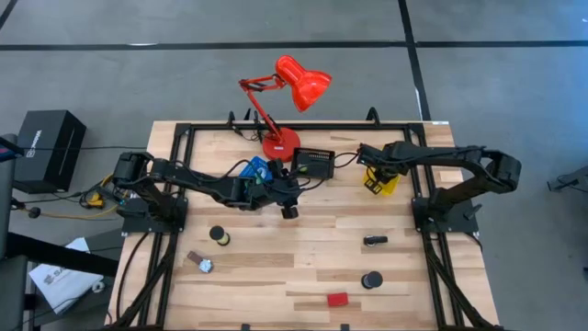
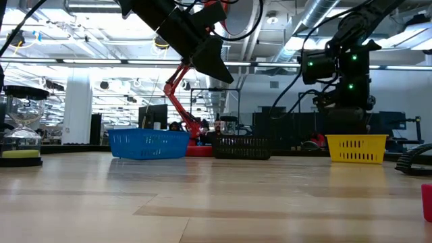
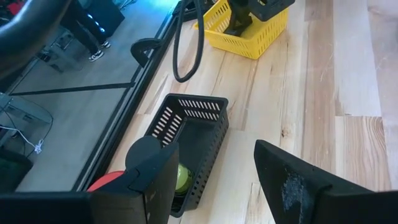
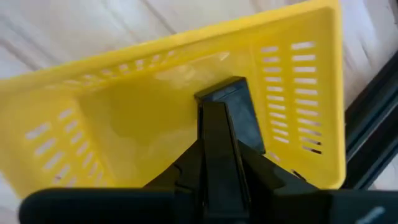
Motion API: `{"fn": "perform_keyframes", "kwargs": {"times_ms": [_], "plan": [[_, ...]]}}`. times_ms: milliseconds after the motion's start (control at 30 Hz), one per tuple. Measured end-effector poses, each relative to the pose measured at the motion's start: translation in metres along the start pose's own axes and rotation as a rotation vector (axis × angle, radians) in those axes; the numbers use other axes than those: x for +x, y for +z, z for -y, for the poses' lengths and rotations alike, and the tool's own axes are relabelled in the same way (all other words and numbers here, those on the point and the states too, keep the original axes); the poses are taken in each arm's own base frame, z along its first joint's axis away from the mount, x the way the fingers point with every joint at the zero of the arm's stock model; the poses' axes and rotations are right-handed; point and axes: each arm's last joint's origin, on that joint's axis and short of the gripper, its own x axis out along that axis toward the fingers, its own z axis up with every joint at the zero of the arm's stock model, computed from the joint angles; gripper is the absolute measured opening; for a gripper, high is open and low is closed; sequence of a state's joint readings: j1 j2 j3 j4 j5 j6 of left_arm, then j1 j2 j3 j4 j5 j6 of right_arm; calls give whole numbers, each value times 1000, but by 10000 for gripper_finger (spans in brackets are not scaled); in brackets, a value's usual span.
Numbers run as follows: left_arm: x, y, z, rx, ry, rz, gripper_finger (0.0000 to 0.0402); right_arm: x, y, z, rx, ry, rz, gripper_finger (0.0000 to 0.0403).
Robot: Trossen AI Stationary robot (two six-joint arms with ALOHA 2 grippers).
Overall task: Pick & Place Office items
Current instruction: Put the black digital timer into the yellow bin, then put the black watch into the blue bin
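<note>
Right wrist view | right end effector clamps black clip lengthwise over yellow bin | left end effector wide

The high view looks straight down on the whole pale wooden plank surface. The low view sits at its level, facing across to the yellow slotted plastic bin and the room behind. The left wrist view looks over the black slotted plastic bin toward that yellow bin. The right wrist view hangs close above the yellow bin.
</note>
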State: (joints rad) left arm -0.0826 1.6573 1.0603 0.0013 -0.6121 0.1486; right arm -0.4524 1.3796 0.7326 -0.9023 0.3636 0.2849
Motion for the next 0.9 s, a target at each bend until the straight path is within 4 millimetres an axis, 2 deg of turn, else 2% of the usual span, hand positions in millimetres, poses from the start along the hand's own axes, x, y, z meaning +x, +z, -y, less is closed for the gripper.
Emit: {"fn": "perform_keyframes", "kwargs": {"times_ms": [133, 400, 533, 700, 900], "plan": [[0, 0, 0, -1, 0, 0, 205, 0, 1, -2, -35, 37, 4, 87], [0, 0, 0, 0, 0, 0, 205, 0, 1, -2, -55, 29, 10, 175], [0, 0, 0, 0, 0, 0, 205, -2, 0, -7, -76, 30, 20, 205], [0, 0, 0, 0, 0, 0, 205, -6, -3, -15, -117, 36, 34, 211], [0, 0, 0, 0, 0, 0, 205, -9, -6, -26, -158, 129, 23, 186]]}}
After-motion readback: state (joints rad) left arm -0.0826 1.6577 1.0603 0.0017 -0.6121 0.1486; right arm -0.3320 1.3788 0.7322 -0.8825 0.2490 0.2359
